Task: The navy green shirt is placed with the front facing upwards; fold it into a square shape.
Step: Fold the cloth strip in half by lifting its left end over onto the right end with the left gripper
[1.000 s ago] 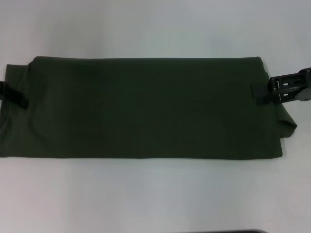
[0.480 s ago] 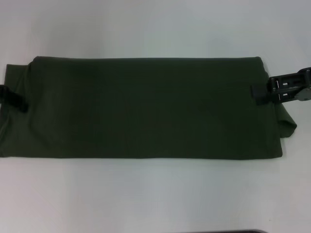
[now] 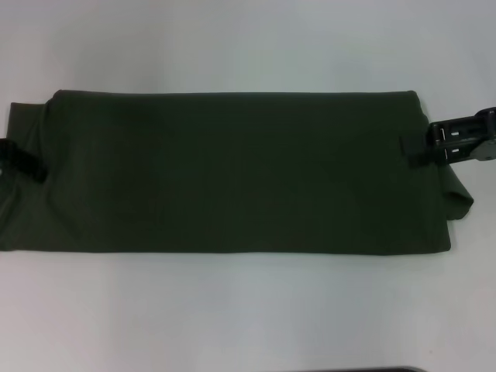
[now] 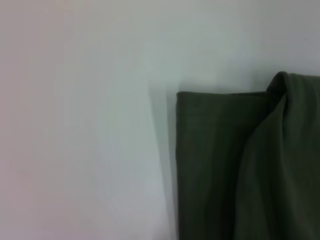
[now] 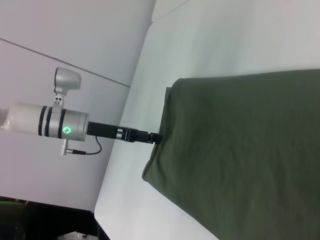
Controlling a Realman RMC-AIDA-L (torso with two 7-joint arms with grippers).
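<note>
The navy green shirt (image 3: 232,170) lies flat on the white table as a long dark olive band running left to right, with no lettering showing. My left gripper (image 3: 23,160) reaches in from the left edge, its black finger lying over the shirt's left end. In the right wrist view this gripper (image 5: 152,137) looks narrow and pinched on the cloth edge. My right gripper (image 3: 417,153) sits at the shirt's right end at mid height, its fingers open over the fabric. The left wrist view shows only a shirt corner (image 4: 240,165) with a fold lying over it.
The white table (image 3: 248,310) surrounds the shirt on all sides. A small flap of cloth (image 3: 459,203) sticks out at the right end below the right gripper. A dark edge (image 3: 387,370) shows at the near table border.
The right gripper's fingers have stayed open over the shirt's right end. The left finger has slid slightly toward the near side. The shirt has stayed put.
</note>
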